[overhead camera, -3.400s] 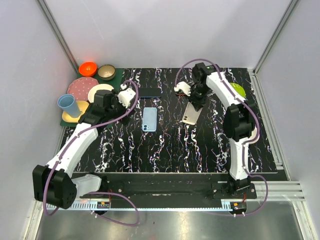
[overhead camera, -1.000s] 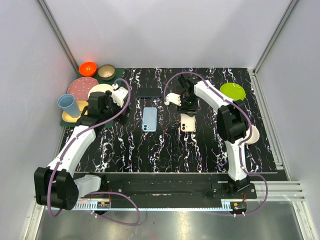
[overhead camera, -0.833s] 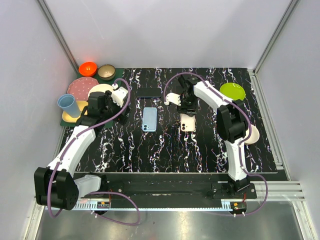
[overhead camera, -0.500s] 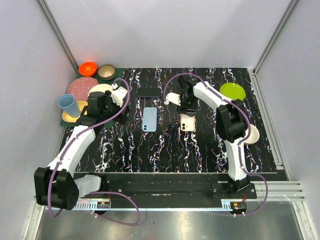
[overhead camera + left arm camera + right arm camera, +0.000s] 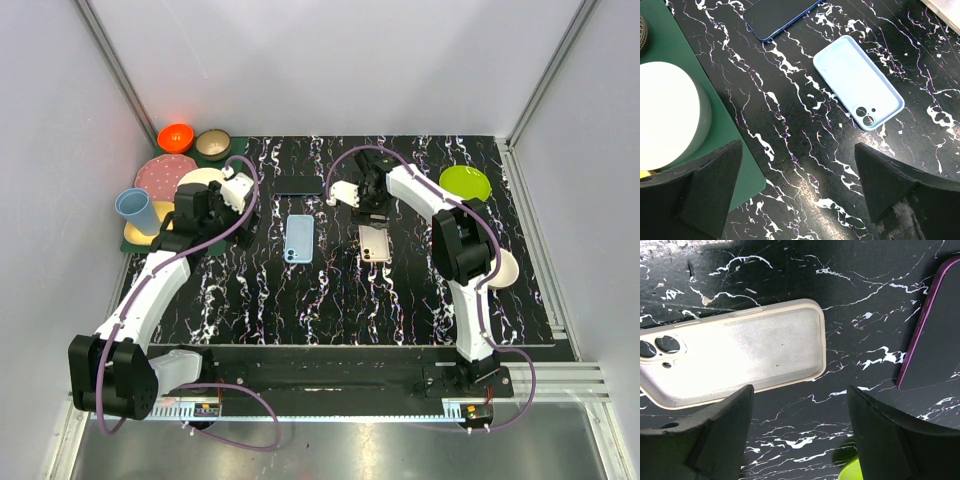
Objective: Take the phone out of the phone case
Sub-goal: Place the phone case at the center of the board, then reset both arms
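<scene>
SITE: robotics lab test cell | EVIDENCE: plain white enclosure walls (image 5: 320, 60); aluminium frame posts (image 5: 112, 58) at 11 and 1 o'clock; robot arms (image 5: 150, 290) bolted to rail (image 5: 330, 372) at 6 o'clock; marbled black surface (image 5: 330, 300)

A table (image 5: 330, 300) with a black top veined in white, like marble, fills the middle of the top view. Three plain pale grey walls close it in: a back wall (image 5: 330, 60) across the top of the frame, a left wall (image 5: 50, 150) and a right wall (image 5: 600, 150). Slanting aluminium posts (image 5: 110, 70) mark the two back corners. A black rail (image 5: 330, 375) runs along the table's lower edge, with a brushed metal sheet (image 5: 350, 450) below it. The light is soft and even.
</scene>
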Tool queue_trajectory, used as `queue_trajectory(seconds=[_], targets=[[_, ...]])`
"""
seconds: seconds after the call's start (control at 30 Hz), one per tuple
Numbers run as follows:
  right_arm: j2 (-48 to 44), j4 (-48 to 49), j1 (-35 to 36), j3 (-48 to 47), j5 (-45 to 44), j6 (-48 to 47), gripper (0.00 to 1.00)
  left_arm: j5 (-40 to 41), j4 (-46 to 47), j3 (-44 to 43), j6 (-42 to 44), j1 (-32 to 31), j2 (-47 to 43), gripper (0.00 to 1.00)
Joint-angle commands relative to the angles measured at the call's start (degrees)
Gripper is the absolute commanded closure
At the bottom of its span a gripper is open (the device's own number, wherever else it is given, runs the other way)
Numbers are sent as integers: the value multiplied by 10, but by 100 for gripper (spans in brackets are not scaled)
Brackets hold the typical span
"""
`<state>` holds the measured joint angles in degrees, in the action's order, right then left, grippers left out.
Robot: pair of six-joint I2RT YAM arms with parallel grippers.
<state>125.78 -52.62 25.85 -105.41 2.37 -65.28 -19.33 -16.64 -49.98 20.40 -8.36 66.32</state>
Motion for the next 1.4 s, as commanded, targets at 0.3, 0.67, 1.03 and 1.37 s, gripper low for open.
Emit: queue_trajectory(seconds=[0.3,0.67,1.03,1.37], targets=[[-31,52,3,25,-11,86,20,-12,28,8,-7,7,-21,1],[-234,139,-6,197,-17,190,0,-11,25,1,-7,22,-52,1],[-422,169,-123,302,23,301,0,-33,9,-1,-23,68,-114,1],[-649,211,-251,393,90,400,0,36,10,38,-48,104,-216,1]])
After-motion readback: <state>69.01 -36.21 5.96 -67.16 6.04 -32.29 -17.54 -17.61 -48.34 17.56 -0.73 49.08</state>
